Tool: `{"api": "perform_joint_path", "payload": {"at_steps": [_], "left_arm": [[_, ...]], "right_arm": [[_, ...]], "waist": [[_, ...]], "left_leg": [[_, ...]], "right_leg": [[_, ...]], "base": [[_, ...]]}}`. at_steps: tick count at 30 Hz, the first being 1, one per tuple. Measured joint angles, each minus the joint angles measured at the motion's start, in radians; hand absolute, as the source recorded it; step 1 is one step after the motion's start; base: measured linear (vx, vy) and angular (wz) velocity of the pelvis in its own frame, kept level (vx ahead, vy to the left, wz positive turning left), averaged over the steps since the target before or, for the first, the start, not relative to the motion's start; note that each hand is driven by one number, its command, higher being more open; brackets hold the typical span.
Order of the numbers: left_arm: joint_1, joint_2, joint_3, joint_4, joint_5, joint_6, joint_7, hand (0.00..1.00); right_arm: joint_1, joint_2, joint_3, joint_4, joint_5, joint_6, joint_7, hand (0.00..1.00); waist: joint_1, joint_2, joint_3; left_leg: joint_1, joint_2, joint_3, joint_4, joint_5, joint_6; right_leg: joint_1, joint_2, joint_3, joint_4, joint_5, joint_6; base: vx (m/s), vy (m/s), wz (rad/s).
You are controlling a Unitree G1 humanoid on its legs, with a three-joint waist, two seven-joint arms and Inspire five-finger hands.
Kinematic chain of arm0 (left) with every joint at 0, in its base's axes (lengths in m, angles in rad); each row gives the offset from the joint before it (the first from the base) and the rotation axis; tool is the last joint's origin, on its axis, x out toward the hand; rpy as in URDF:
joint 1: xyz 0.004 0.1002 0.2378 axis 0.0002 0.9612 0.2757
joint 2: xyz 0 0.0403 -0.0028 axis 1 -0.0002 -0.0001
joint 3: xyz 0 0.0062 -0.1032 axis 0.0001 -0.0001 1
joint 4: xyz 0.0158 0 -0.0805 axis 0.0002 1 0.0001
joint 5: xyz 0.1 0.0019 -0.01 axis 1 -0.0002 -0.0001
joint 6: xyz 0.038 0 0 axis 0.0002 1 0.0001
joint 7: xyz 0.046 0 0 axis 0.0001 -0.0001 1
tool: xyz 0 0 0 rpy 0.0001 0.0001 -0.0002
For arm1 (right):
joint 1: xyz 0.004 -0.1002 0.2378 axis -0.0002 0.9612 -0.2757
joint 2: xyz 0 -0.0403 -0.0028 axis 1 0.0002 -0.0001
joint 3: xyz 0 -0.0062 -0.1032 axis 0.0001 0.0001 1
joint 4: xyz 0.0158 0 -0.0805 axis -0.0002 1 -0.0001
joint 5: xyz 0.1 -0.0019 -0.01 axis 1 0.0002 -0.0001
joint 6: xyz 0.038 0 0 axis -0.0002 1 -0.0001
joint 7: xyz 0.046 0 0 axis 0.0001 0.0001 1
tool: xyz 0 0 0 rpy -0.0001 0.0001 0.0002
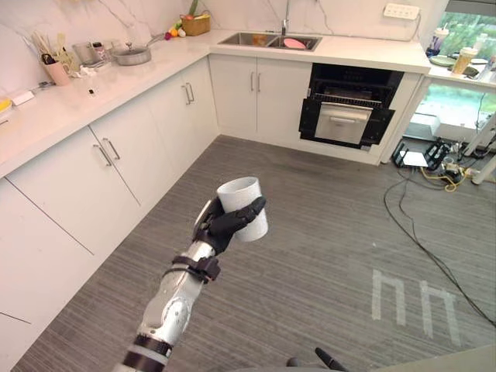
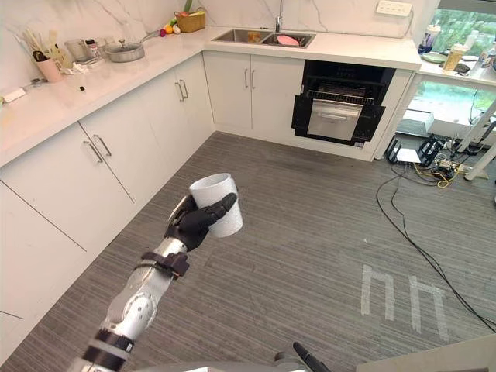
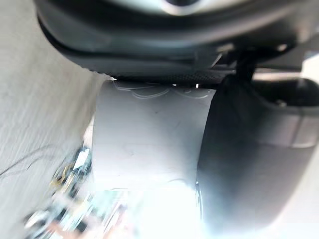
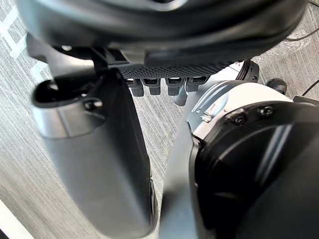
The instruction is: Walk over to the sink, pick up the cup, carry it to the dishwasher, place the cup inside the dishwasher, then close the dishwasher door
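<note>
A: Where is the cup [image 1: 246, 203]?
B: Clasped in the left robot hand [image 1: 219, 227], fingers wrapped round its side, mouth up, over the floor [image 1: 325, 232] and well short of the dishwasher [image 1: 345, 116], whose door stands open.
A: How will it handle?
B: Stiff and light, probably smooth and breakable. A grip round the middle of its wall suits it.
A: The right robot hand [image 4: 94, 164]?
B: It is released

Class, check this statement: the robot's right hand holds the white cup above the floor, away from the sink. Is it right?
Not quite: the hand is wrong. The left hand holds the cup, fingers curled round it, as the left eye view shows. The rest stands: the cup is above the floor, away from the sink.
</note>
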Motion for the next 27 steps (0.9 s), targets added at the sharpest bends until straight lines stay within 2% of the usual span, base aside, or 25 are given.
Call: {"api": "perform_joint_path", "payload": {"at_steps": [2, 3, 4, 5, 6, 7, 8, 9, 11, 12, 13, 14, 15, 16, 18, 19, 20, 21, 22, 23, 24, 25, 26, 27], "left_arm": [[0.016, -0.034, 0.043, 0.02, 0.024, -0.003, 0.048, 0.0], [0.014, -0.045, 0.07, 0.023, 0.049, -0.004, 0.088, 0.0], [0.009, -0.047, 0.085, 0.023, 0.062, -0.005, 0.105, 0.0], [0.002, -0.049, 0.101, 0.025, 0.079, -0.005, 0.141, 0.0], [-0.005, -0.047, 0.099, 0.025, 0.082, -0.004, 0.16, 0.0], [-0.007, -0.049, 0.098, 0.025, 0.082, -0.004, 0.162, 0.0], [-0.008, -0.053, 0.091, 0.024, 0.082, -0.004, 0.162, 0.0], [-0.009, -0.053, 0.089, 0.012, 0.082, -0.006, 0.16, 0.0], [-0.007, -0.058, 0.092, -0.017, 0.085, -0.023, 0.157, 0.0], [-0.004, -0.061, 0.1, -0.02, 0.1, -0.036, 0.156, 0.0], [0.0, -0.062, 0.097, -0.025, 0.111, -0.042, 0.157, 0.0], [0.0, -0.063, 0.084, -0.03, 0.12, -0.042, 0.157, 0.0], [0.0, -0.063, 0.064, -0.049, 0.12, -0.041, 0.156, 0.0], [0.0, -0.064, 0.031, -0.081, 0.12, -0.039, 0.154, 0.0], [-0.004, -0.07, -0.011, -0.125, 0.119, -0.034, 0.146, 0.0], [-0.004, -0.079, -0.034, -0.142, 0.12, -0.025, 0.133, 0.0], [-0.003, -0.089, -0.04, -0.143, 0.12, -0.022, 0.125, 0.0], [0.002, -0.105, -0.045, -0.143, 0.122, -0.015, 0.118, 0.0], [0.013, -0.118, -0.045, -0.142, 0.134, -0.01, 0.119, 0.0], [0.013, -0.117, -0.047, -0.142, 0.153, -0.006, 0.118, 0.0], [0.013, -0.111, -0.045, -0.142, 0.163, -0.004, 0.12, 0.0], [0.017, -0.109, -0.045, -0.142, 0.167, 0.001, 0.122, 0.0], [0.022, -0.115, -0.04, -0.143, 0.168, 0.001, 0.121, 0.0], [0.032, -0.126, -0.034, -0.145, 0.172, 0.001, 0.116, 0.0]], "right_arm": [[0.0, 0.011, -0.04, 0.001, -0.028, -0.006, 0.005, 1.0], [-0.016, 0.018, -0.057, 0.0, -0.031, -0.018, 0.002, 1.0], [-0.026, 0.019, -0.058, 0.0, -0.031, -0.022, -0.001, 1.0], [-0.048, 0.023, -0.063, -0.006, -0.026, -0.041, -0.009, 1.0], [-0.047, 0.034, -0.084, -0.022, -0.024, -0.064, -0.016, 1.0], [-0.047, 0.037, -0.092, -0.026, -0.024, -0.076, -0.017, 1.0], [-0.039, 0.035, -0.106, -0.029, -0.024, -0.098, -0.017, 1.0], [-0.038, 0.034, -0.114, -0.04, -0.024, -0.111, -0.017, 1.0], [-0.041, 0.047, -0.113, -0.067, -0.023, -0.127, -0.012, 1.0], [-0.034, 0.056, -0.109, -0.091, -0.017, -0.127, -0.012, 1.0], [-0.012, 0.066, -0.088, -0.133, -0.011, -0.127, -0.014, 1.0], [0.006, 0.073, -0.074, -0.165, -0.002, -0.127, -0.014, 1.0], [0.02, 0.083, -0.07, -0.189, 0.012, -0.124, -0.014, 1.0], [0.036, 0.1, -0.074, -0.211, 0.025, -0.115, -0.015, 1.0], [0.053, 0.122, -0.085, -0.214, 0.027, -0.104, -0.019, 1.0], [0.073, 0.134, -0.085, -0.214, 0.027, -0.1, -0.022, 1.0], [0.081, 0.138, -0.085, -0.214, 0.027, -0.096, -0.024, 1.0], [0.095, 0.143, -0.093, -0.216, 0.048, -0.09, -0.026, 1.0], [0.107, 0.134, -0.099, -0.231, 0.068, -0.091, -0.031, 1.0], [0.118, 0.132, -0.097, -0.248, 0.069, -0.094, -0.045, 1.0], [0.117, 0.136, -0.093, -0.251, 0.069, -0.101, -0.054, 1.0], [0.119, 0.141, -0.093, -0.265, 0.072, -0.112, -0.061, 1.0], [0.122, 0.141, -0.091, -0.289, 0.085, -0.133, -0.06, 1.0], [0.122, 0.137, -0.091, -0.308, 0.085, -0.153, -0.059, 1.0]], "waist": [[0.016, -0.002, 0.003], [0.024, -0.015, 0.015], [0.025, -0.023, 0.033], [0.021, -0.037, 0.067], [0.018, -0.064, 0.086], [0.018, -0.074, 0.09], [0.017, -0.08, 0.093], [0.017, -0.072, 0.096], [0.02, -0.055, 0.117], [0.023, -0.056, 0.123], [0.023, -0.055, 0.125], [0.023, -0.055, 0.123], [0.022, -0.054, 0.122], [0.026, -0.059, 0.116], [0.026, -0.074, 0.102], [0.025, -0.07, 0.098], [0.024, -0.058, 0.096], [0.024, -0.04, 0.087], [0.022, -0.002, 0.069], [0.018, 0.012, 0.053], [0.016, 0.005, 0.048], [0.016, -0.004, 0.042], [0.02, 0.006, 0.047], [0.019, 0.031, 0.053]], "left_leg": [[-0.008, -0.001, 0.002, 0.022, -0.024, -0.003], [-0.006, -0.011, -0.004, 0.027, -0.039, 0.015], [0.007, -0.012, -0.005, 0.028, -0.041, 0.019], [0.034, -0.023, -0.011, 0.046, -0.048, 0.021], [0.056, -0.046, -0.031, 0.081, -0.076, 0.041], [0.064, -0.056, -0.046, 0.1, -0.096, 0.055], [0.07, -0.062, -0.07, 0.13, -0.121, 0.076], [0.069, -0.061, -0.091, 0.138, -0.128, 0.091], [0.066, -0.056, -0.115, 0.15, -0.132, 0.115], [0.062, -0.051, -0.118, 0.168, -0.142, 0.121], [0.061, -0.048, -0.122, 0.184, -0.159, 0.11], [0.063, -0.048, -0.126, 0.19, -0.167, 0.099], [0.064, -0.052, -0.132, 0.195, -0.172, 0.082], [0.066, -0.069, -0.14, 0.197, -0.187, 0.078], [0.072, -0.103, -0.157, 0.21, -0.214, 0.081], [0.084, -0.108, -0.164, 0.239, -0.245, 0.075], [0.095, -0.103, -0.169, 0.247, -0.265, 0.07], [0.12, -0.092, -0.172, 0.237, -0.282, 0.053], [0.164, -0.061, -0.17, 0.198, -0.288, 0.031], [0.18, -0.038, -0.167, 0.191, -0.283, 0.003], [0.17, -0.028, -0.16, 0.236, -0.265, -0.029], [0.141, -0.024, -0.156, 0.318, -0.24, -0.072], [0.072, 0.0, -0.161, 0.503, -0.203, -0.115], [-0.022, 0.045, -0.157, 0.723, -0.105, -0.107]], "right_leg": [[-0.051, -0.011, -0.024, 0.112, -0.05, 0.003], [-0.118, -0.029, -0.035, 0.283, -0.123, 0.004], [-0.154, -0.045, -0.062, 0.389, -0.149, -0.003], [-0.234, -0.092, -0.115, 0.626, -0.159, -0.02], [-0.291, -0.156, -0.135, 0.817, -0.129, -0.062], [-0.31, -0.18, -0.134, 0.888, -0.102, -0.087], [-0.344, -0.203, -0.118, 0.975, -0.013, -0.089], [-0.391, -0.199, -0.09, 1.03, 0.118, -0.082], [-0.479, -0.169, -0.034, 1.112, 0.254, -0.087], [-0.513, -0.145, -0.021, 1.156, 0.15, -0.07], [-0.538, -0.112, -0.027, 1.151, 0.048, -0.065], [-0.53, -0.087, -0.042, 1.068, -0.003, -0.049], [-0.496, -0.064, -0.068, 0.901, -0.03, -0.025], [-0.434, -0.038, -0.087, 0.629, -0.04, -0.01], [-0.375, -0.014, -0.089, 0.354, -0.039, -0.011], [-0.352, -0.002, -0.103, 0.293, -0.031, -0.021], [-0.345, 0.002, -0.102, 0.304, 0.017, -0.059], [-0.344, 0.005, -0.123, 0.338, 0.055, -0.082], [-0.355, 0.029, -0.14, 0.405, 0.028, -0.1], [-0.356, 0.044, -0.152, 0.44, -0.019, -0.107], [-0.357, 0.045, -0.158, 0.48, -0.053, -0.116], [-0.352, 0.04, -0.165, 0.503, -0.088, -0.12], [-0.322, 0.047, -0.174, 0.502, -0.13, -0.123], [-0.28, 0.07, -0.172, 0.484, -0.161, -0.129]], "base": [[0.0, -0.008, -0.03], [0.0, 0.0, 0.0], [-0.02, -0.032, 0.08], [-0.07, -0.012, 0.21], [-0.08, 0.016, 0.33], [-0.04, 0.066, 0.56], [0.04, 0.103, 0.59], [0.08, 0.138, 0.57], [0.12, 0.13, 0.36], [0.12, 0.06, 0.28], [0.11, 0.002, 0.22], [0.12, -0.027, 0.24], [0.19, -0.082, 0.22], [0.15, -0.068, 0.18], [0.34, -0.108, 0.28], [0.44, -0.125, 0.37], [0.45, -0.101, 0.27], [0.53, -0.129, 0.07], [0.56, -0.162, 0.01], [0.54, -0.235, -0.05], [0.4, -0.229, -0.04], [0.47, -0.321, -0.11], [0.52, -0.317, -0.13], [0.52, -0.277, -0.18]]}}
